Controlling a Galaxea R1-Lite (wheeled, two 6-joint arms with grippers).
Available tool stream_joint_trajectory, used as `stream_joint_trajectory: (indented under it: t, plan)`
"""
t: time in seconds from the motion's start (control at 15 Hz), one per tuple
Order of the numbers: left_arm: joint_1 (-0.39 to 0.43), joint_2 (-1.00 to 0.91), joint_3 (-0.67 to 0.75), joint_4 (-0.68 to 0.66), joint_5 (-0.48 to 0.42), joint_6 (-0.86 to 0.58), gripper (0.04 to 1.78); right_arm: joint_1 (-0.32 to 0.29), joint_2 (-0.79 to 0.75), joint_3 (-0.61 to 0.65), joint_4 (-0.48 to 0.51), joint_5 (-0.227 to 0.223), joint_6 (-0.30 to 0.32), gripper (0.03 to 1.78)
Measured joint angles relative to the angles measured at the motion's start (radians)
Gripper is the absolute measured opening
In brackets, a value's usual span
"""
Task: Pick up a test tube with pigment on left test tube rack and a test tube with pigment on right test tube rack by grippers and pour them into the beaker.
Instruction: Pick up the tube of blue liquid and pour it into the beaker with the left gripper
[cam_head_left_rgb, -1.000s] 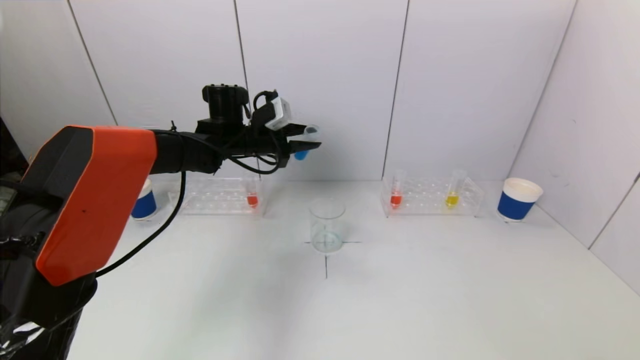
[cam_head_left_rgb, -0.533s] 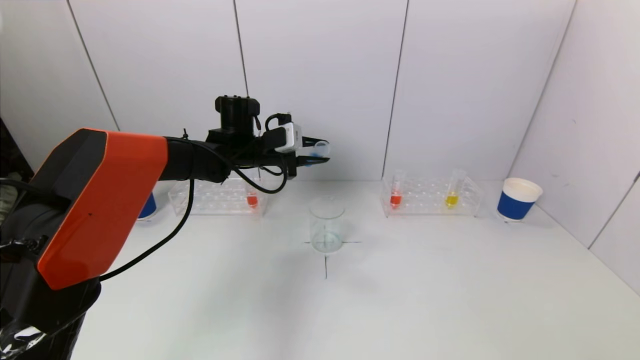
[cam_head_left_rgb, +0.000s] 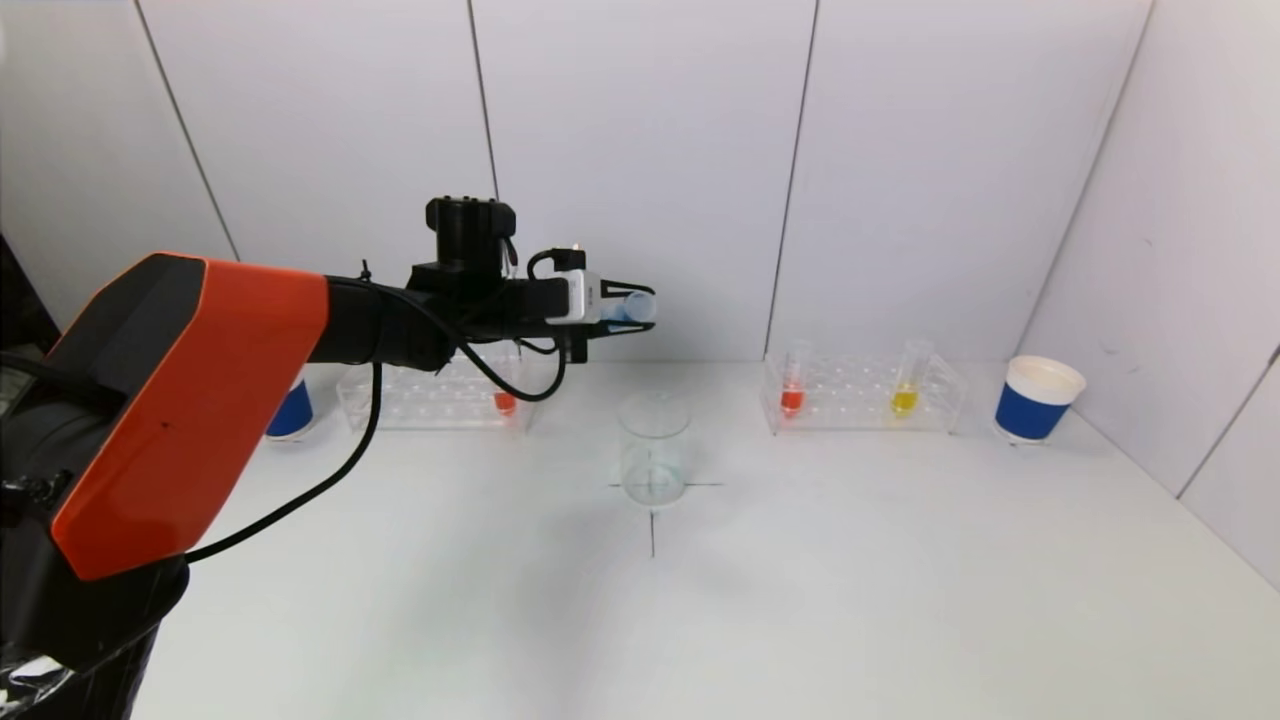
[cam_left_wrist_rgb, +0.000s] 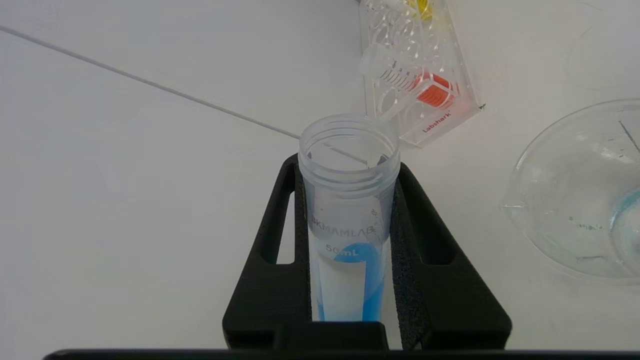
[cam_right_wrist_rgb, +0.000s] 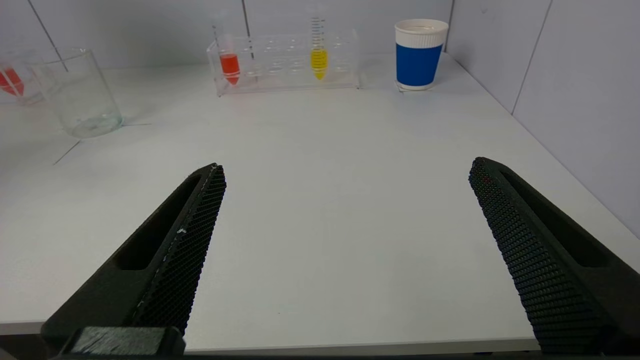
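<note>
My left gripper (cam_head_left_rgb: 628, 306) is shut on a test tube with blue pigment (cam_head_left_rgb: 634, 307), held nearly level, high above the table and over the glass beaker (cam_head_left_rgb: 654, 450). In the left wrist view the tube (cam_left_wrist_rgb: 348, 200) sits between the black fingers (cam_left_wrist_rgb: 420, 250), its open mouth towards the camera, with the beaker (cam_left_wrist_rgb: 575, 200) off to one side. The left rack (cam_head_left_rgb: 435, 392) holds a red tube (cam_head_left_rgb: 505, 398). The right rack (cam_head_left_rgb: 862, 392) holds a red tube (cam_head_left_rgb: 792, 385) and a yellow tube (cam_head_left_rgb: 906, 385). My right gripper (cam_right_wrist_rgb: 345, 172) is open and empty, raised near the table's front edge.
A blue paper cup (cam_head_left_rgb: 1036, 398) stands right of the right rack, and another blue cup (cam_head_left_rgb: 290, 408) left of the left rack, partly hidden by my left arm. White walls close the back and right sides. A black cross marks the table under the beaker.
My left gripper has rolled the blue tube from tilted to nearly level and shifted slightly right, towards the beaker. The right arm has not moved.
</note>
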Motion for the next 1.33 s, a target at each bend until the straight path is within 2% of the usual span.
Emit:
stream_joint_trajectory:
  t: [0.6, 1.33]
  plan:
    - [0.003, -0.009, 0.093, -0.158, 0.001, 0.154, 0.47, 0.0, 0.0, 0.0, 0.0, 0.0, 0.0, 1.77]
    - [0.007, -0.003, 0.136, -0.188, 0.009, 0.342, 0.47, 0.0, 0.0, 0.0, 0.0, 0.0, 0.0, 1.77]
